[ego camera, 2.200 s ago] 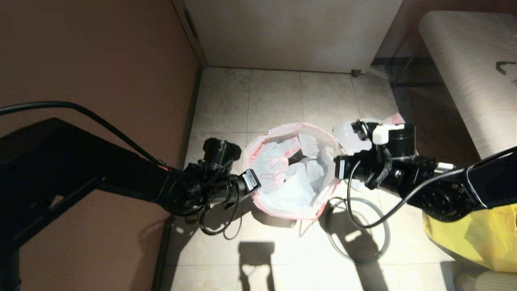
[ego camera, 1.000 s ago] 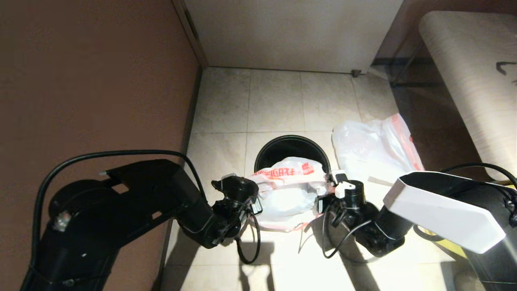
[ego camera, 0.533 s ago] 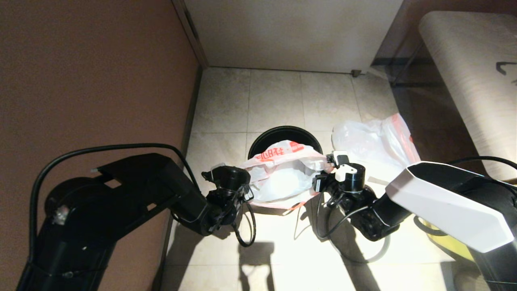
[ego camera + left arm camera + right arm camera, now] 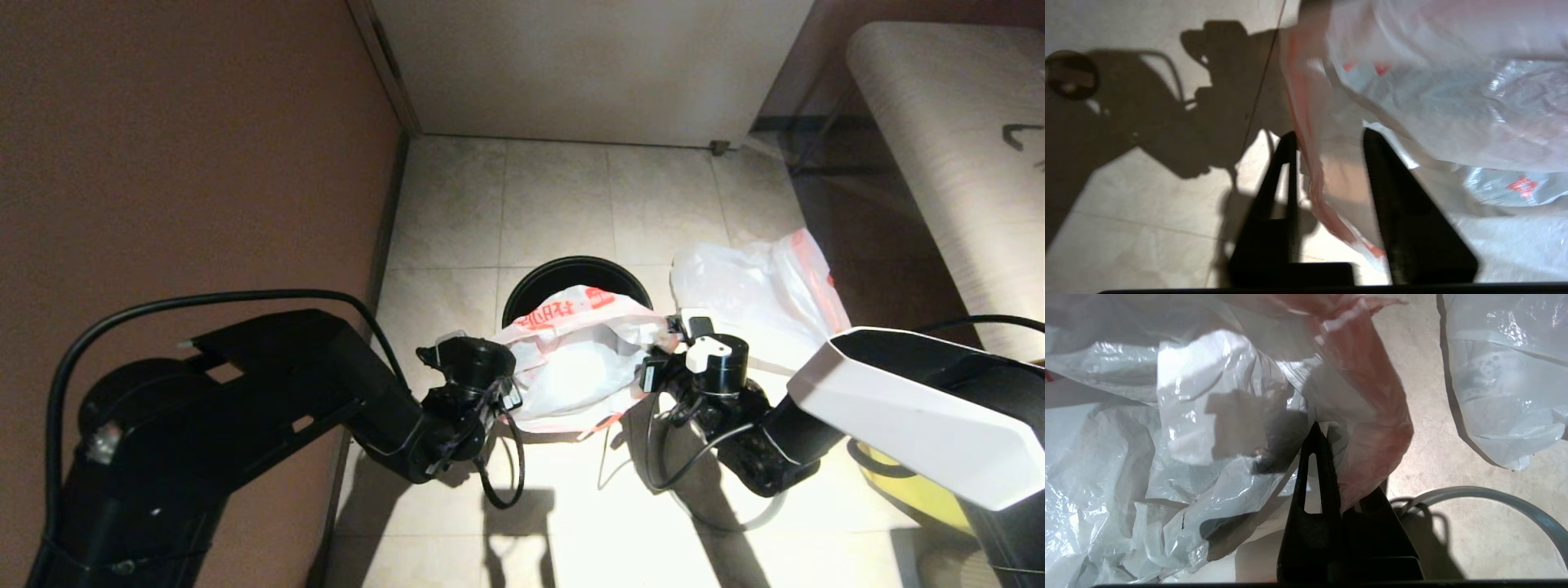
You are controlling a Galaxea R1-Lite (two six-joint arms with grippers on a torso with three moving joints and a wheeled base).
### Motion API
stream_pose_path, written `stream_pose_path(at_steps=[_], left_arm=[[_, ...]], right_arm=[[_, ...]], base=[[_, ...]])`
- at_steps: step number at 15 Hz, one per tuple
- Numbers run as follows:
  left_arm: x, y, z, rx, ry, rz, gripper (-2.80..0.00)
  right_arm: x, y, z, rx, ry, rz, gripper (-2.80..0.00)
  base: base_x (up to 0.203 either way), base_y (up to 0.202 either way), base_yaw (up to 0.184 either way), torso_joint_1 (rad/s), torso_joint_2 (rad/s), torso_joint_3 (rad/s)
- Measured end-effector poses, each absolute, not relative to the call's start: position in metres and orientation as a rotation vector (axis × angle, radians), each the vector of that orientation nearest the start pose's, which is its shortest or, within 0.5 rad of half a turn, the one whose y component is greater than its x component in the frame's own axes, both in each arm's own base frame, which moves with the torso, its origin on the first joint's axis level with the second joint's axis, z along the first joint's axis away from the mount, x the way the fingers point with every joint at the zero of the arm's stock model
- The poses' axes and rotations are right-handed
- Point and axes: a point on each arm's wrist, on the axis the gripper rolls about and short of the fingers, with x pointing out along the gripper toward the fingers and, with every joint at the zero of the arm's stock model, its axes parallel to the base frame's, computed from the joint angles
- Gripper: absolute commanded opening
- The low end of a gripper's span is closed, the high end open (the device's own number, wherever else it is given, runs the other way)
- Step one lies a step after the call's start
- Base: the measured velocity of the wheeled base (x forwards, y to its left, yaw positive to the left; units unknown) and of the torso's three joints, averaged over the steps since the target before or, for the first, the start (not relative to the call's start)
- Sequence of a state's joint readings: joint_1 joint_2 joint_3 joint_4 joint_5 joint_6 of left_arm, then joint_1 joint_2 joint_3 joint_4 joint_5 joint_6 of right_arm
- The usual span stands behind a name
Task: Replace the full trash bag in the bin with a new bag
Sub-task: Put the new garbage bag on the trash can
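New bag is held stretched above the bin, pinched at its mouth by closed right gripper, left gripper parted around the edge; full trash bag is already out, seating remains.

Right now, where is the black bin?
In the head view the bin stands mid-floor, just behind the bag stretched between the left pincer and right pincer.

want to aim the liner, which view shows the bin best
Head view: the bin shows its black far rim and dark inside behind the new bag, which hangs between the left tool and right tool, covering its near side. Both wrist views show bag film and floor, no bin.
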State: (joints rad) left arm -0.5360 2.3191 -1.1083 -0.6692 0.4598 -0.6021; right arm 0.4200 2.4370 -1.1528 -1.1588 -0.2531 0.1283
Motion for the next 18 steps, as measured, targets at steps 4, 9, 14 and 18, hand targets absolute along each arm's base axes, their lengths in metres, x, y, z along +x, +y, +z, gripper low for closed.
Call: stream_pose_path(at_steps=[4,9,14,18], left_arm=[[0.330,-0.197,0.042,-0.302,0.541,0.027,0.00],[0.304,-0.206,0.085,-0.350,0.509,-0.101,0.00],[0.334,-0.232,0.078,-0.339,0.529,-0.106,0.00],[0.355,-0.246,0.056,-0.331,0.543,-0.099,0.00]], right_arm=[[0.410,0.177,0.029,0.056,0.152,0.157,-2.80],[0.410,0.175,0.027,0.057,0.153,0.155,-2.80],[0.404,0.172,0.029,0.070,0.125,0.158,-2.80],[0.398,0.169,0.026,0.077,0.112,0.158,-2.80]], base=[[0.000,0.000,0.000,0.000,0.00,0.000],[0.000,0.000,0.000,0.000,0.00,0.000],[0.000,0.000,0.000,0.000,0.00,0.000],[0.000,0.000,0.000,0.000,0.00,0.000]])
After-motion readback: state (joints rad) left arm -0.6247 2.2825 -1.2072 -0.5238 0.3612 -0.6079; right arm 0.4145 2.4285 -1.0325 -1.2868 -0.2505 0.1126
